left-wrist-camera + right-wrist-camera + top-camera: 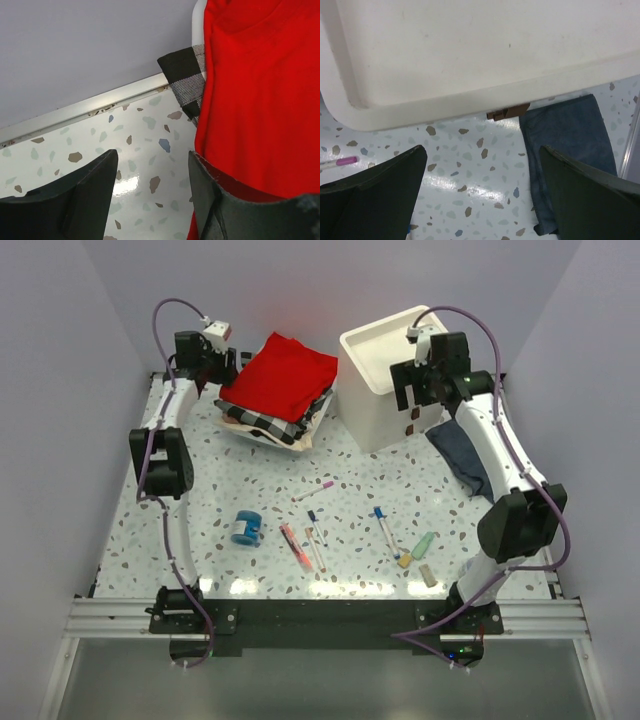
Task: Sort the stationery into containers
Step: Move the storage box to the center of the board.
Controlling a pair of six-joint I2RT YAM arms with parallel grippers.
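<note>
The stationery lies loose on the speckled table in the top view: a blue tape roll (246,527), an orange-red marker (295,546), a pink-capped pen (314,490), a blue-capped pen (384,530), a green tube (424,544) and beige erasers (429,575). The white drawer unit (385,375) stands at the back right; its top (470,50) and a dark handle (507,112) show in the right wrist view. My right gripper (412,405) (482,160) is open and empty over the unit's front edge. My left gripper (222,368) (152,165) is open and empty at the back left.
A stack of red and checked folded cloths (280,390) (260,100) lies right beside the left gripper's right finger. A dark blue-grey cloth (462,455) (570,145) lies right of the drawer unit. Walls close the table at the back and sides.
</note>
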